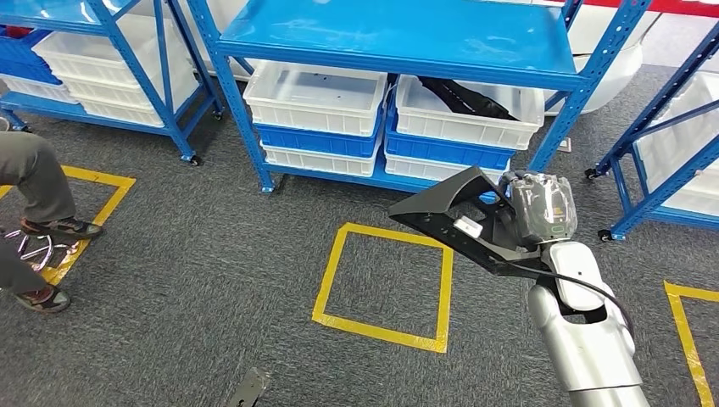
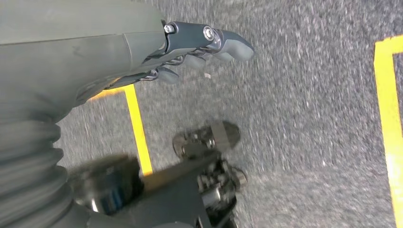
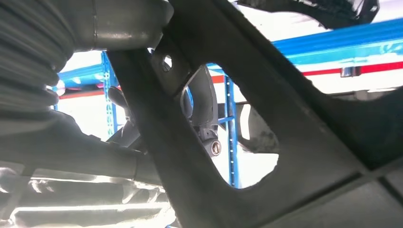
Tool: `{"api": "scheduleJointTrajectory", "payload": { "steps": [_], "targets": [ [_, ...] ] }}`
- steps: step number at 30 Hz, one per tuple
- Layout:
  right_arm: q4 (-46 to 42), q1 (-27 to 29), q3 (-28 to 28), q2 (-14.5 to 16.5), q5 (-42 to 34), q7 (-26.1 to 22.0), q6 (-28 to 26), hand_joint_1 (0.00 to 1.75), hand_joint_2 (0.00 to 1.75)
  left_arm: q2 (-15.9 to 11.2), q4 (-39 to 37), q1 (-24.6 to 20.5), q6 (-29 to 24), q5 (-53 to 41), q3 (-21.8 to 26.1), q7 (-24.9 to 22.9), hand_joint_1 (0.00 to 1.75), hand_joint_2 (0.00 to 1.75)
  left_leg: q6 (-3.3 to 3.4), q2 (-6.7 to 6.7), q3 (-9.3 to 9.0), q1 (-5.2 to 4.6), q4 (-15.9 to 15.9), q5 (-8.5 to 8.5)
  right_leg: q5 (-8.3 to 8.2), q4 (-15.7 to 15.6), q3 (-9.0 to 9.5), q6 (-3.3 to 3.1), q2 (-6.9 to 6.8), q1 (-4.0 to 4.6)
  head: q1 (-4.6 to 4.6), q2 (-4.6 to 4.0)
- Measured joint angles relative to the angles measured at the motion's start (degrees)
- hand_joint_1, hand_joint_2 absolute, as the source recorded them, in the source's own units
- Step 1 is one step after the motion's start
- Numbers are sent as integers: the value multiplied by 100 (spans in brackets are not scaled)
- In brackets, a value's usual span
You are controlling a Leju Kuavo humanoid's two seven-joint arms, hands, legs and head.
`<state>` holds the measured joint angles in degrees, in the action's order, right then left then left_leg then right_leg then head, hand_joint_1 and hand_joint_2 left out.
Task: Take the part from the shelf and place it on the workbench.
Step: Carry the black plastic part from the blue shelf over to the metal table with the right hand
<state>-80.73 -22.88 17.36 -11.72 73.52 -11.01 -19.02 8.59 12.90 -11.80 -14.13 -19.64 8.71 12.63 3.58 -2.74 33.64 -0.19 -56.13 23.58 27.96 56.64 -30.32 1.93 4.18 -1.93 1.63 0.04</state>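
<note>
My right hand (image 1: 543, 208) grips a flat black angular part (image 1: 449, 212) and holds it raised over the grey carpet, in front of the blue shelf (image 1: 398, 38). The part juts out to the left of the hand. Close up in the right wrist view, the part (image 3: 285, 118) crosses in front of the dark fingers (image 3: 204, 109) wrapped around it. My left hand (image 2: 199, 47) hangs above the carpet with its fingers loosely bent and nothing in them.
White bins (image 1: 318, 97) and blue bins sit on the shelf's lower level; one bin holds another black part (image 1: 466, 97). A yellow tape square (image 1: 386, 288) marks the floor. A person's legs (image 1: 34, 186) stand at the left. More shelving (image 1: 670, 144) stands at the right.
</note>
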Motion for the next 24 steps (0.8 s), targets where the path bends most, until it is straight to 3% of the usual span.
{"api": "scheduleJointTrajectory", "payload": {
  "steps": [2, 4, 6, 7, 8, 10, 11, 13, 15, 17, 19, 21, 22, 23, 24],
  "targets": [
    [-8, -20, -8, -1, 1, -3, -4, 157, 175, -2, 1, -20, -14, -7, 2, 0, 0, 175, 39, 123, -72, 29, 151, -41, 128, 241, -156, -16, -155, 26, -14, 0],
    [-11, -48, -17, -2, 2, -3, -8, 157, 175, 0, 1, -33, -16, -14, 3, 0, 0, 175, 45, 248, -73, 30, 166, -48, 369, 910, -535, -19, -294, 21, -33, 0],
    [-11, -33, -25, -2, 4, -3, -9, 157, 175, 5, 0, -32, -11, -16, 3, 0, 0, 175, 37, 380, -64, 38, 161, -42, 500, 1513, -880, 43, -340, -3, -51, 0],
    [-11, -20, -29, -3, 6, -3, -9, 157, 175, 8, 0, -29, -10, -16, 3, 0, 0, 175, 26, 442, -61, 45, 156, -37, 440, 1532, -916, 106, -363, -20, -56, 0],
    [-11, -14, -34, -3, 8, -3, -9, 157, 175, 12, 0, -28, -10, -16, 3, 0, 0, 175, 5, 502, -61, 57, 144, -29, 297, 1315, -830, 184, -404, -43, -62, 0],
    [-11, -20, -41, -2, 13, -3, -9, 157, 175, 11, 0, -30, -12, -17, 3, -2, 0, 175, -73, 608, -52, 67, 79, 11, -47, 549, -467, 315, -613, -74, -72, 0],
    [-11, -25, -45, -1, 18, -2, -9, 157, 175, 9, 0, -31, -14, -19, 3, -3, 0, 175, -121, 657, -36, 59, 24, 37, -159, 261, -330, 316, -689, -74, -74, 0],
    [-10, -32, -47, 3, 41, 6, -7, 157, 175, 1, 0, -31, -15, -28, 4, -5, 0, 175, -197, 735, -1, 29, -58, 65, -219, 106, -273, 219, -717, -48, -67, 0],
    [-10, -31, -49, 2, 66, 13, -4, 157, 175, 1, 0, -31, -13, -35, 5, -6, 0, 175, -248, 791, 22, 53, -97, 76, -249, 138, -325, 113, -587, -49, -50, 0],
    [-11, -40, -51, 3, 77, 18, -3, 157, 175, 1, 0, -31, -10, -35, 5, -7, 0, 175, -304, 619, 105, 102, -308, 276, -290, 142, -359, 23, -478, -61, -48, 0],
    [-11, -49, -50, 5, 85, 21, 0, 157, 175, 2, -1, -22, -8, -36, 5, -9, 0, 175, -333, 360, 366, 123, -957, 708, -335, 140, -402, -56, -380, -44, -44, 0],
    [-9, -49, -48, 5, 99, 30, 14, 157, 175, 2, -2, -8, -9, -36, 5, -28, 0, 175, -313, 288, 663, 122, -1678, 1028, -378, 142, -462, -117, -255, 3, -40, 0],
    [-7, -49, -48, 6, 106, 38, 24, 157, 175, 2, -2, -4, -10, -37, 5, -41, 0, 175, -283, 280, 701, 119, -1800, 1037, -400, 143, -488, -141, -180, 30, -39, 0],
    [-6, -49, -48, 7, 110, 46, 34, 157, 175, 1, -2, -3, -15, -42, 5, -53, 0, 175, -238, 262, 622, 112, -1685, 938, -422, 143, -507, -152, -103, 55, -38, 0],
    [-6, -50, -49, 8, 112, 54, 43, 157, 175, -2, -2, -3, -20, -48, 5, -60, 0, 175, -175, 206, 435, 100, -1364, 763, -441, 143, -517, -157, -27, 77, -39, 0]
  ]
}}
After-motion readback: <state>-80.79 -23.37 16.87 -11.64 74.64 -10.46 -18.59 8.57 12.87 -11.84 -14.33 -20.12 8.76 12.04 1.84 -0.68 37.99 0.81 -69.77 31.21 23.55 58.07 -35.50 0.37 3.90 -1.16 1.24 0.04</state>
